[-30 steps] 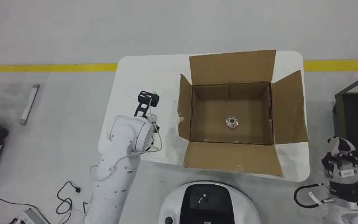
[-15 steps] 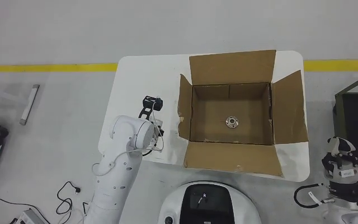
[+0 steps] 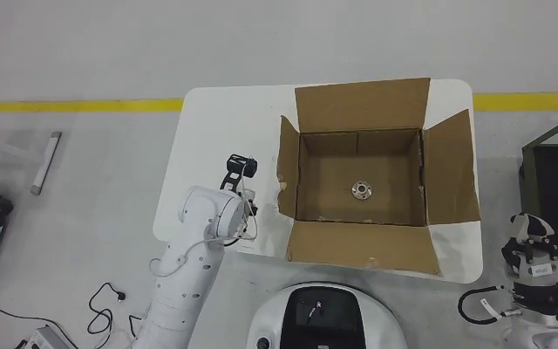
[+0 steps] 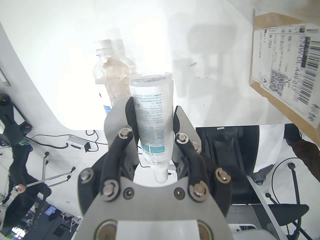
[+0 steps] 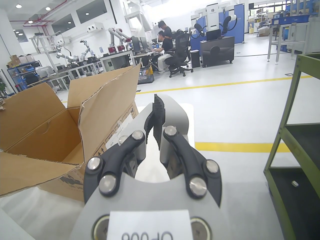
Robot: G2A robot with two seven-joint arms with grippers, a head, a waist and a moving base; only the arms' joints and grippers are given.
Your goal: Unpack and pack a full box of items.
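The left tool (image 4: pixel 153 113) is clamped on a soft clear tube (image 4: pixel 152 93). The tube's long axis runs along the fingers, with the cap back toward the wrist and the flat crimped end pointing out past the fingertips. Its label carries dense small print, too fine to make out.

Just beyond that end a clear plastic bottle (image 4: pixel 109 74) rests on the white tabletop (image 4: pixel 62 38). Off to one side of the tool is the open cardboard box (image 3: pixel 362 106), near but not touching. Its near flap bears a shipping label (image 4: pixel 287 61) with barcodes. A small round metal part (image 3: pixel 360 188) lies on the box floor.

Any packing move would have to carry the tube sideways over that flap, and the left arm is the one placed for it. The right tool (image 5: pixel 155 123) is clenched on nothing, beside the box's other side.
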